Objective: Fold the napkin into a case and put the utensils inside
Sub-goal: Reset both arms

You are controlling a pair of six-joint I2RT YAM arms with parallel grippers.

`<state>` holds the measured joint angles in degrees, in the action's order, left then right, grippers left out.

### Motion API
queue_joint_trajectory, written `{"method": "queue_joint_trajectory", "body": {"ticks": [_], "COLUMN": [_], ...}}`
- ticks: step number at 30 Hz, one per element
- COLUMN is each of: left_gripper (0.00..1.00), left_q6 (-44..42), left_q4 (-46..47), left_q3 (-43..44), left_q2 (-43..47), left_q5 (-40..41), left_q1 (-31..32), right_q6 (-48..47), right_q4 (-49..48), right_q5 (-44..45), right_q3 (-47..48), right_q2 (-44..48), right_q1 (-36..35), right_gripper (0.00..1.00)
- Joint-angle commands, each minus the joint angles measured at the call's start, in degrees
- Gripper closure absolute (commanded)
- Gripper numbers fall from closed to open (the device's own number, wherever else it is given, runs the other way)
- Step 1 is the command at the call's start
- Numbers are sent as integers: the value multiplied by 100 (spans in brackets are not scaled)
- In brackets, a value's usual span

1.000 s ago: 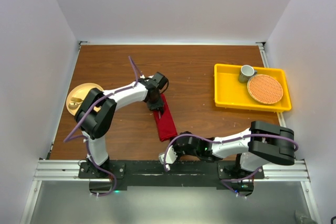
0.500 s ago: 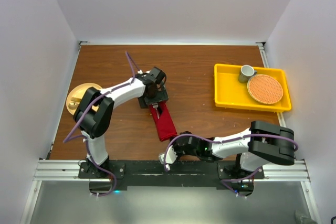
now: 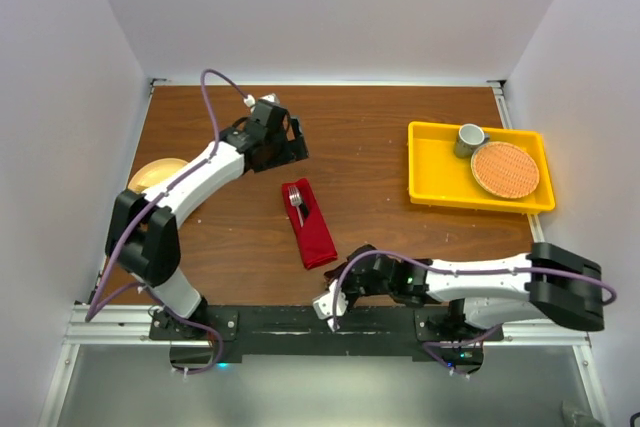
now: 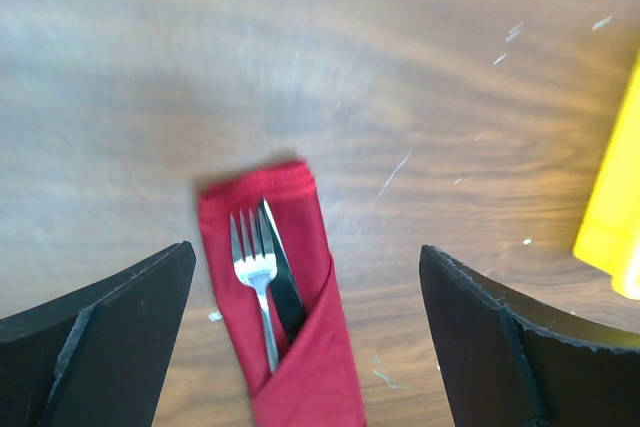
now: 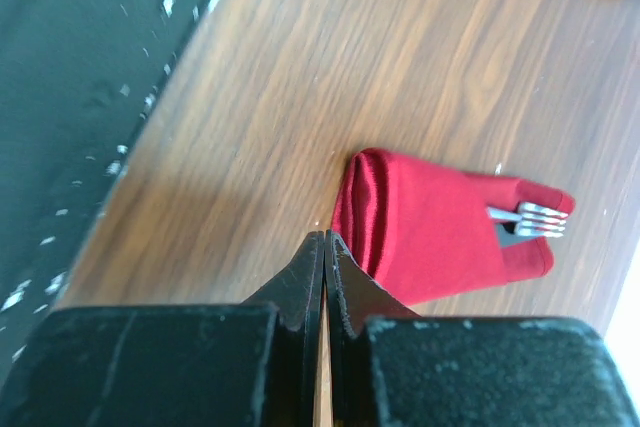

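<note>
One narrow deep-red fabric case [image 3: 312,232] lies on the brown wooden desk [image 3: 380,217], in the near half, a little left of centre and tilted. Its open end faces the far edge. Two utensils sit in it: one silver fork [image 4: 255,272] and one dark-looking knife [image 4: 283,272], side by side with their heads showing.

By the right edge sits one yellow plastic tray [image 3: 435,172]. It holds one grey mug [image 3: 470,139] and one round orange woven mat [image 3: 505,169]. One round tan dish [image 3: 150,175] sits at the left edge.

Bare wood shows on every side of the case. The left gripper [image 4: 307,249] hangs above it toward the far edge, fingers spread wide, holding nothing. The right gripper [image 5: 325,239] has its fingers pressed together with nothing between them. Its tips are just beside the case's near end, by the desk's near edge; whether they touch it cannot be told.
</note>
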<state>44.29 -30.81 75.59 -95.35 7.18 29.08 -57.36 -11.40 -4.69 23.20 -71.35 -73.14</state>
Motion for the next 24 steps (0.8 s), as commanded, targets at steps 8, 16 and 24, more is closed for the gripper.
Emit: {"method": "queue_joint_trajectory", "body": {"ticks": [8, 16, 24], "left_gripper": [0, 0, 0], "left_q6": [-3031, -4402, -5071], "left_q4": [-629, -698, -1182], "left_q3": [553, 553, 343], "left_q2": [499, 1089, 1352], "left_q5": [206, -1367, -1202], "left_q1": [-691, -1106, -1159], "right_q6": [2456, 4461, 6051], "right_q4": [1937, 2958, 3442], "right_q5": [264, 732, 486], "right_q3": [1589, 3251, 3279], "right_q2": [1484, 1177, 1220], "right_q1": [318, 2792, 4606], "right_gripper": [74, 11, 2]}}
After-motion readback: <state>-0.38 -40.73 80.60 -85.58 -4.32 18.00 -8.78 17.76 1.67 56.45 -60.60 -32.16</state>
